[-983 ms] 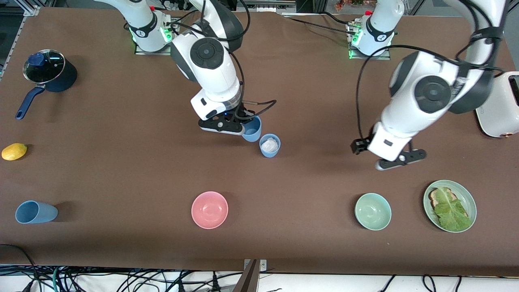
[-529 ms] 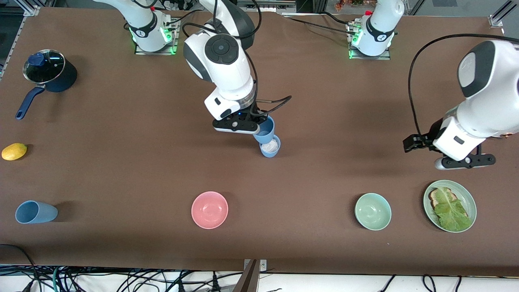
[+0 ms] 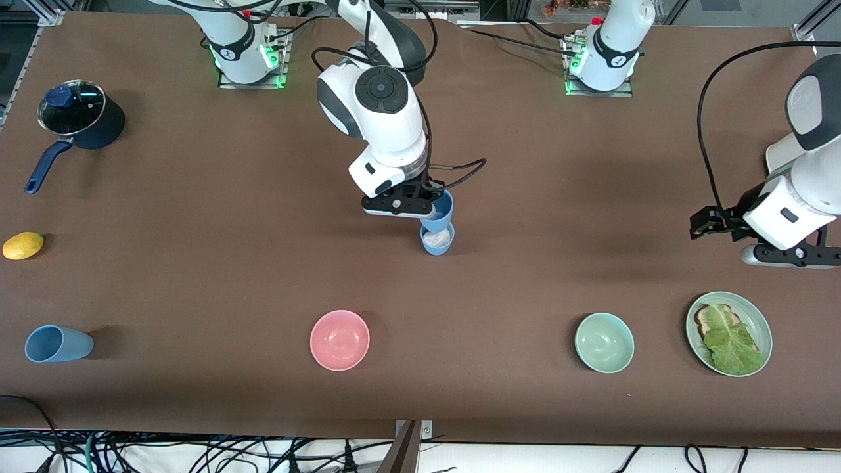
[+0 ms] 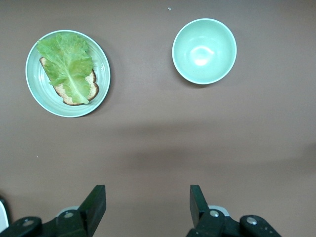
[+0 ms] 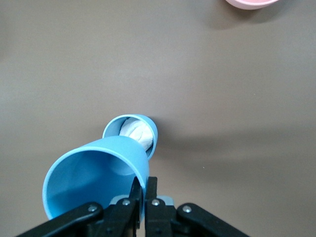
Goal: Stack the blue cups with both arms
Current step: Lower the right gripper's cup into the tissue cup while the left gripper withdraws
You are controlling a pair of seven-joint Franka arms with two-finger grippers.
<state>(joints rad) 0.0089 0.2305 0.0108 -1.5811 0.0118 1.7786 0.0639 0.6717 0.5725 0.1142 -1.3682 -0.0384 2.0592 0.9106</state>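
Note:
My right gripper (image 3: 432,207) (image 5: 144,185) is shut on the rim of a light-blue cup (image 3: 443,209) (image 5: 94,182) and holds it tilted in the air. Its base hangs just over a second blue cup (image 3: 437,243) (image 5: 149,123), which stands upright mid-table with a crumpled white wad (image 5: 134,131) inside. A third blue cup (image 3: 58,343) lies on its side near the front edge at the right arm's end. My left gripper (image 3: 792,257) (image 4: 148,195) hangs open and holds nothing, over bare table beside the plate at the left arm's end.
A pink bowl (image 3: 340,339) and a pale green bowl (image 3: 604,342) (image 4: 204,51) sit nearer the front camera. A green plate (image 3: 762,322) (image 4: 104,74) holds toast and lettuce. A navy lidded saucepan (image 3: 82,121) and a lemon (image 3: 23,245) lie at the right arm's end.
My right gripper has carried its cup sideways until it hangs over the standing cup. The left arm has swung away toward its own end of the table, still open.

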